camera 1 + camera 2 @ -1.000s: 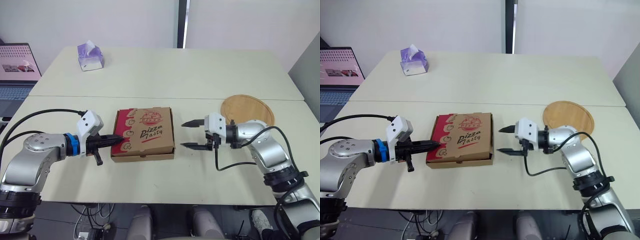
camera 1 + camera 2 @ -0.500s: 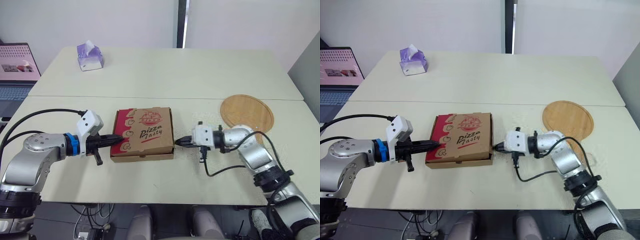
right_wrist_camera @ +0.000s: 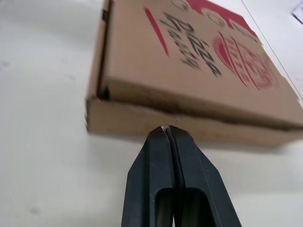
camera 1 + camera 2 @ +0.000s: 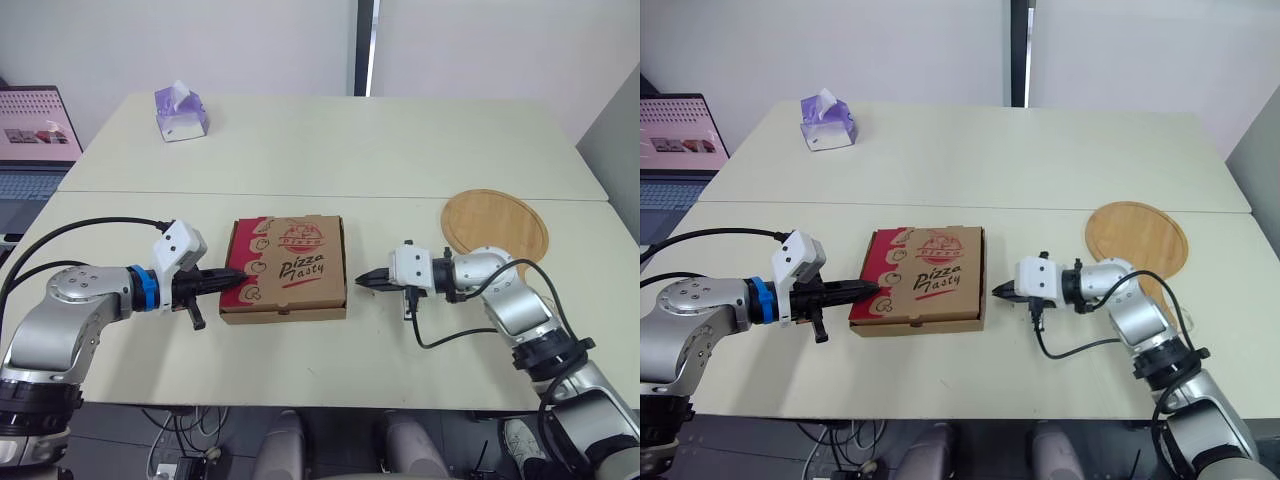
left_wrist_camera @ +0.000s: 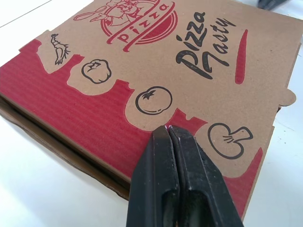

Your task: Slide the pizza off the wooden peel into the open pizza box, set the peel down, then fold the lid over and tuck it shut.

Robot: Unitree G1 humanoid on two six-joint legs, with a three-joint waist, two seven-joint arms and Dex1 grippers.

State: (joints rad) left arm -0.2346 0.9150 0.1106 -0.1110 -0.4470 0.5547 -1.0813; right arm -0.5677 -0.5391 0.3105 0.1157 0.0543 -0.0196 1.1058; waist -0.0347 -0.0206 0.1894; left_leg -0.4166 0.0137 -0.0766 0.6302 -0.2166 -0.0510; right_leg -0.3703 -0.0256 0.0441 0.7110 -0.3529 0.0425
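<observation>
The pizza box (image 4: 285,265) lies with its lid down on the near table, brown with red print. My left gripper (image 4: 238,275) is shut, and its tips rest on the red left part of the lid (image 5: 142,61), near a tomato drawing. My right gripper (image 4: 364,281) is shut too, level with the table and pointing at the box's right side wall (image 3: 142,120) with a small gap between. The round wooden peel (image 4: 495,220) lies flat and bare on the table, beyond my right arm.
A purple tissue box (image 4: 180,112) stands at the far left of the back table. A laptop (image 4: 35,140) sits off the left edge. Black cables loop from both wrists over the table's front part.
My right gripper went from open to shut, swung left up to the box's right side, then drew back slightly. The left gripper and the box stayed put.
</observation>
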